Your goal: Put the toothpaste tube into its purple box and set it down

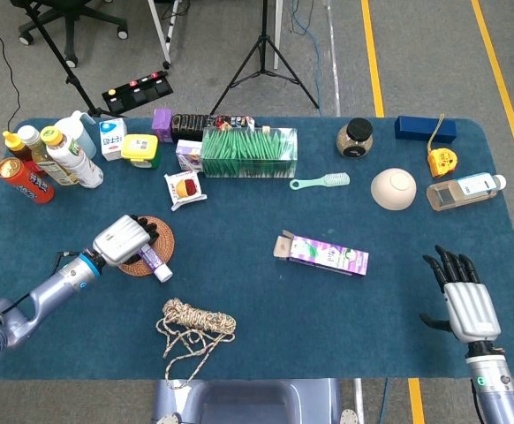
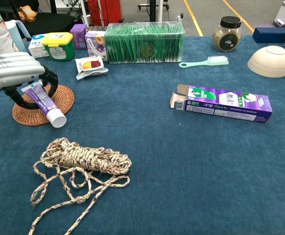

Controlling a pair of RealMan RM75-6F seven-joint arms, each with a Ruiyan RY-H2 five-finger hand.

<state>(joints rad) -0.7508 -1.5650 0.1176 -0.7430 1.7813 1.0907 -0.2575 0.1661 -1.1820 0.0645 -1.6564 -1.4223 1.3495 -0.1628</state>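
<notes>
The purple and white toothpaste tube (image 2: pixel 48 105) lies on a round woven coaster (image 2: pixel 66 97) at the left, white cap toward the table's front. My left hand (image 2: pixel 13 71) is over its back end, fingers curled round the tube and gripping it; the head view shows the same hand (image 1: pixel 121 238) and tube (image 1: pixel 157 264). The purple box (image 2: pixel 224 103) lies flat mid-table with its open flap end facing left, also visible in the head view (image 1: pixel 326 254). My right hand (image 1: pixel 465 297) hovers open near the front right corner, fingers spread, holding nothing.
A coil of rope (image 2: pixel 85 158) lies in front of the coaster. Along the back stand bottles (image 1: pixel 58 157), small cartons, a green packet case (image 2: pixel 143 43), a mint brush (image 2: pixel 204 62), a jar (image 2: pixel 226 33) and a bowl (image 2: pixel 269 60).
</notes>
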